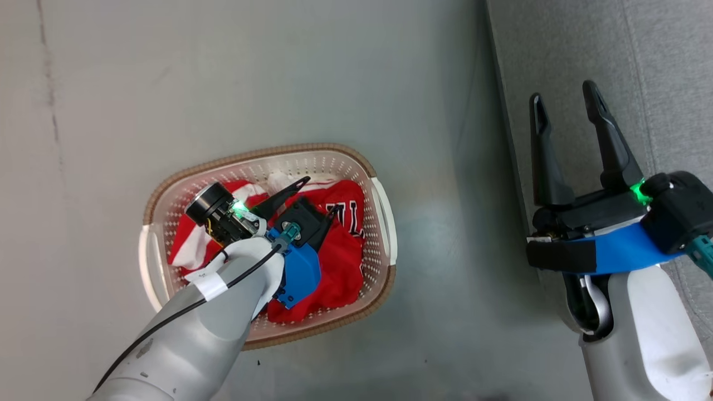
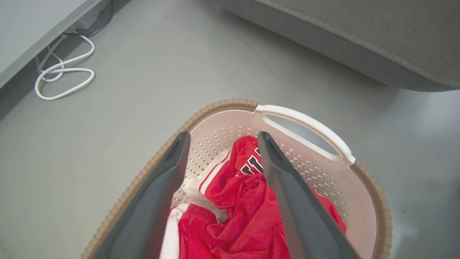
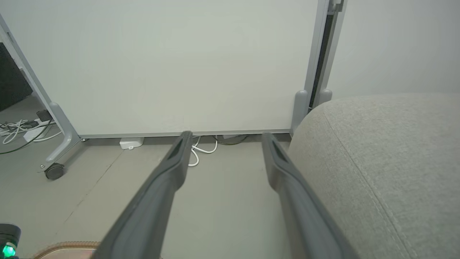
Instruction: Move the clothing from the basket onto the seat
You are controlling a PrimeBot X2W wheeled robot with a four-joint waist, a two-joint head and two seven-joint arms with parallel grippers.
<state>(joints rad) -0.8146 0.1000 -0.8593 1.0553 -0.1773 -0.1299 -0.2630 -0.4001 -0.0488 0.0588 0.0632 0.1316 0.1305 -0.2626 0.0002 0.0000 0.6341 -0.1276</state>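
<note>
Holding clothing (image 1: 341,253), the basket (image 1: 312,149) aims its long axis toward the seat (image 1: 562,50).

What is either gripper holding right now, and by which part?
Nothing is held. The left gripper is open over the clothing in the basket; the right gripper is open near the seat.

The basket (image 1: 312,151) sits on the floor (image 1: 278,72), and the clothes (image 1: 345,245) lie in a heap inside it. The seat (image 1: 657,67) stands to the right of the basket, a bit apart from it. The left gripper (image 1: 323,192) hangs over the clothes. The right gripper (image 1: 563,93) is over the seat's left edge. A cord (image 2: 64,77) lies at the floor's far edge, past the basket.
</note>
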